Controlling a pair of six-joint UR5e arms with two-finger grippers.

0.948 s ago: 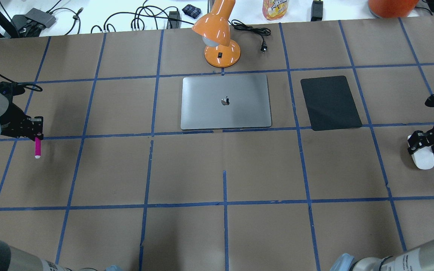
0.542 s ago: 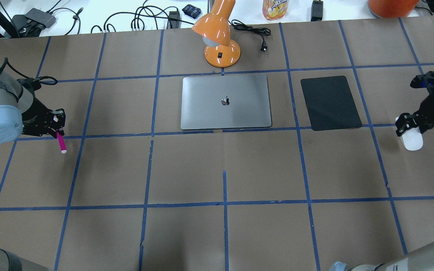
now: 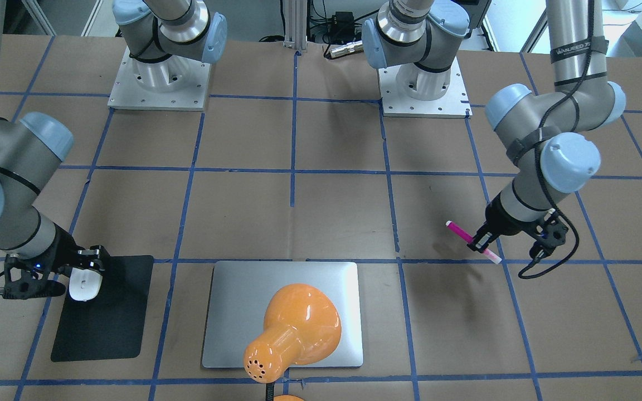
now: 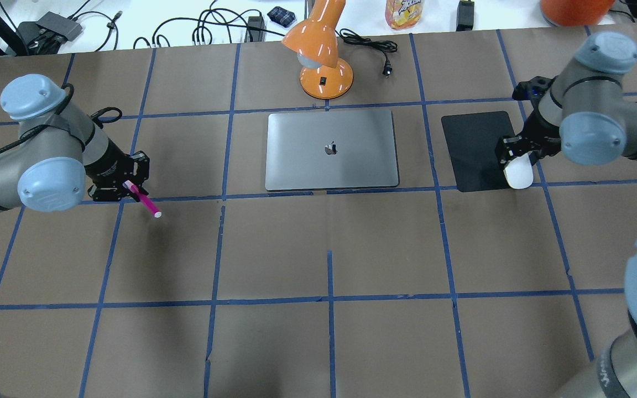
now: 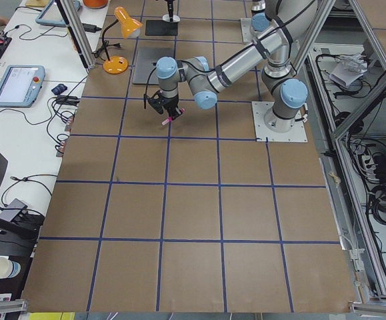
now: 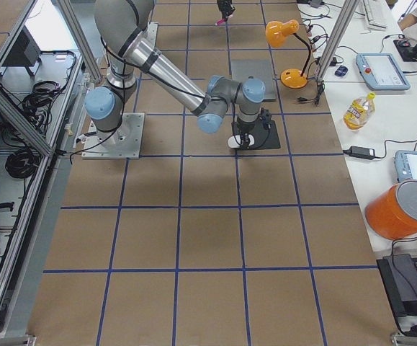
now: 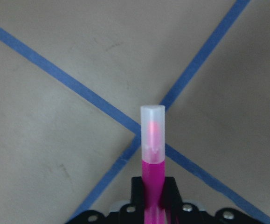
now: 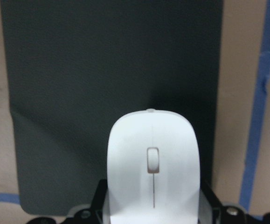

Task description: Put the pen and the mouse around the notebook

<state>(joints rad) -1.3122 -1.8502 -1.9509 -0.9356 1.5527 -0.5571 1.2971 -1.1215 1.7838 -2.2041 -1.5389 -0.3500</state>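
The silver-grey notebook lies closed in the middle of the table. Well to its left, my left gripper is shut on the magenta pen, held tilted above a blue tape crossing. My right gripper is shut on the white mouse, carried over the near right corner of the black mat.
An orange desk lamp stands just behind the notebook, its plug and cord beside it. Cables, a drink bottle and an orange tub sit on the white bench beyond the table's far edge.
Both arms have swung inward toward the notebook. The left gripper carried the pen to the right; the right gripper carried the mouse left and back, onto the black mat's corner.
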